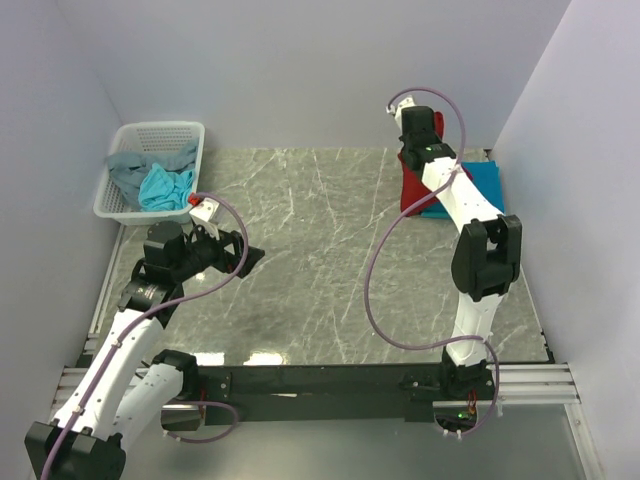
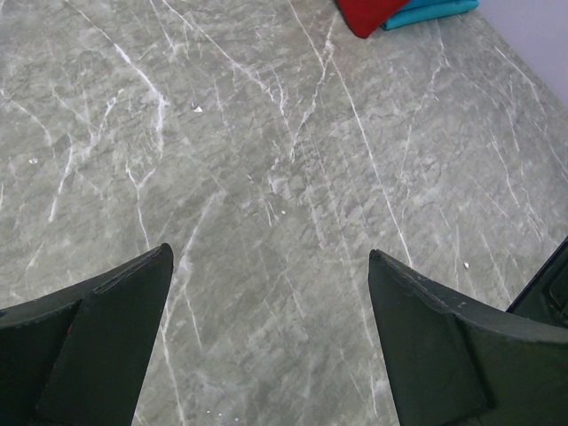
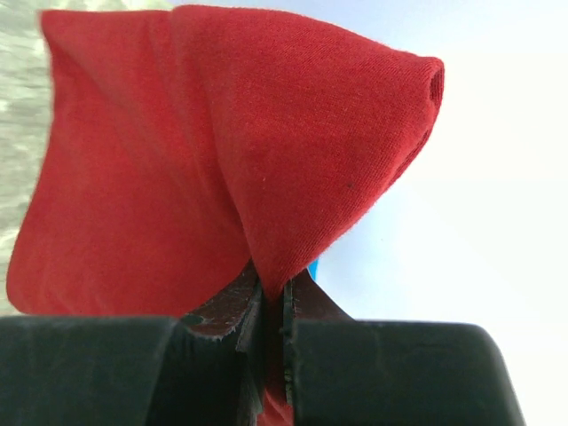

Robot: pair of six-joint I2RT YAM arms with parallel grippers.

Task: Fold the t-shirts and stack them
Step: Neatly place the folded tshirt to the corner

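Observation:
My right gripper [image 1: 412, 122] is at the far right, shut on a fold of the dark red t-shirt [image 3: 222, 160]. The shirt [image 1: 412, 188] hangs from it down onto the folded teal-blue t-shirt [image 1: 478, 185] on the table. In the left wrist view the red shirt [image 2: 368, 13] and the teal-blue one [image 2: 435, 11] show at the top edge. My left gripper [image 1: 250, 255] is open and empty, high over the bare table at the left, its fingers [image 2: 98, 337] wide apart. A grey t-shirt [image 1: 128, 168] and a light turquoise t-shirt [image 1: 165, 187] lie crumpled in the basket.
The white mesh basket [image 1: 160, 132] stands at the far left corner. Walls close the table on the left, back and right. The marble table top [image 1: 320, 260] lies between the arms. The purple cable of the right arm [image 1: 375, 280] loops over the middle.

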